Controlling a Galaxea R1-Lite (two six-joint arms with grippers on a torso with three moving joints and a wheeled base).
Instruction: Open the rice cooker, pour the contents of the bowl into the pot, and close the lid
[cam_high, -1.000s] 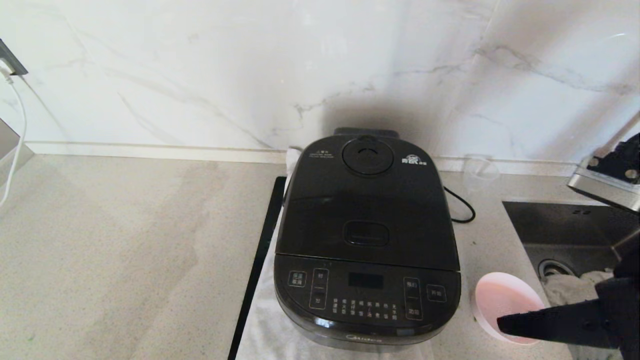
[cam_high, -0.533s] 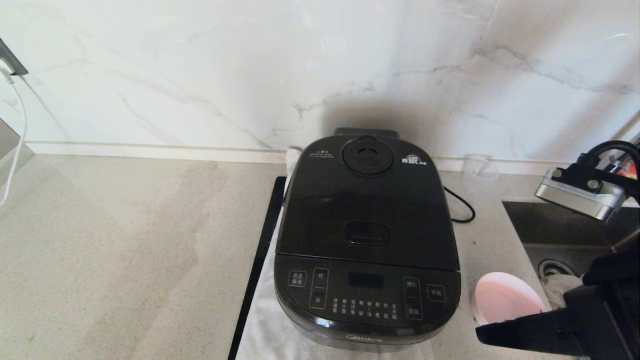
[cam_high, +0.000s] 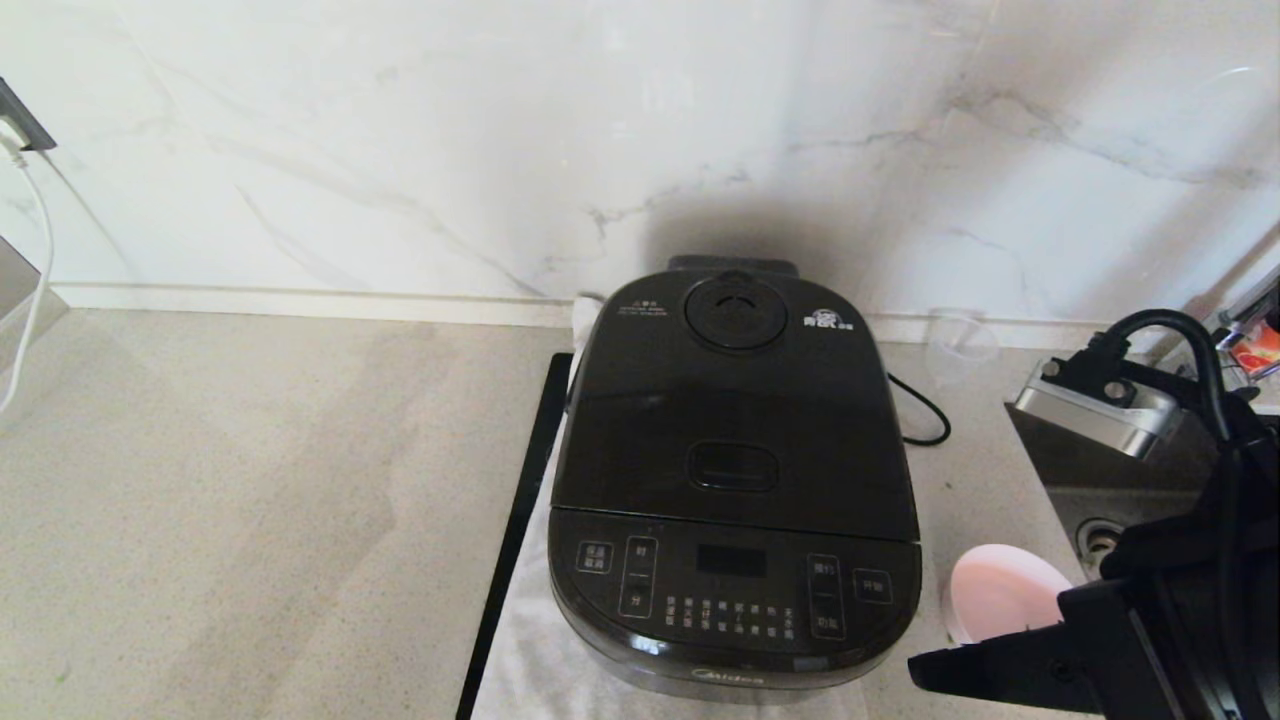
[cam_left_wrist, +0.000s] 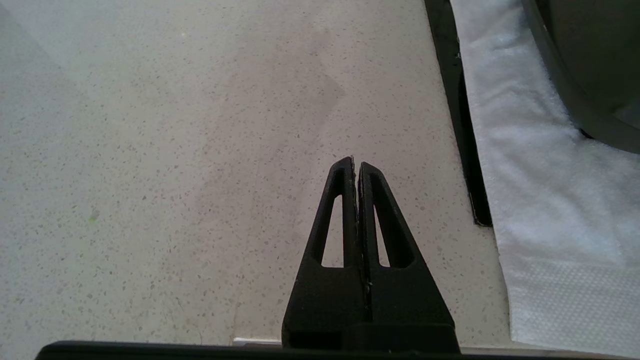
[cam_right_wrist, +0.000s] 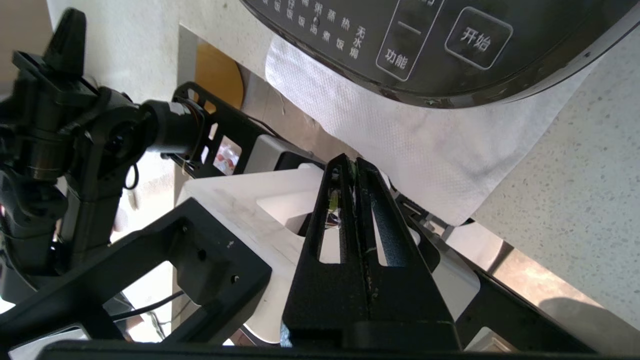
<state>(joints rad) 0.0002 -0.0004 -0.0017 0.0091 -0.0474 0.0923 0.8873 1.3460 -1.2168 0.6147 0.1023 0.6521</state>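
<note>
The black rice cooker (cam_high: 735, 480) stands on a white towel, its glossy lid (cam_high: 735, 400) down, so the pot is hidden. To the right of its front sits the small pink bowl (cam_high: 995, 590), partly covered by my right arm; no green contents show in it. My right gripper (cam_high: 915, 668) is shut and empty, low at the counter's front edge, pointing left just before the bowl. In the right wrist view this gripper (cam_right_wrist: 352, 162) carries a few green flecks, below the cooker's button panel (cam_right_wrist: 425, 40). My left gripper (cam_left_wrist: 356, 164) hangs shut over bare counter, left of the cooker.
A dark sink (cam_high: 1090, 470) lies right of the bowl. A clear plastic cup (cam_high: 960, 340) stands by the wall, the cooker's cord (cam_high: 920, 410) near it. A black strip (cam_high: 520, 530) runs along the towel's (cam_high: 530, 660) left edge. A white cable (cam_high: 30, 260) hangs at far left.
My right arm has swung left and nearer the counter's front edge; its shut fingertips now reach past the bowl's front and the arm covers more of the bowl. Cooker and bowl have not moved.
</note>
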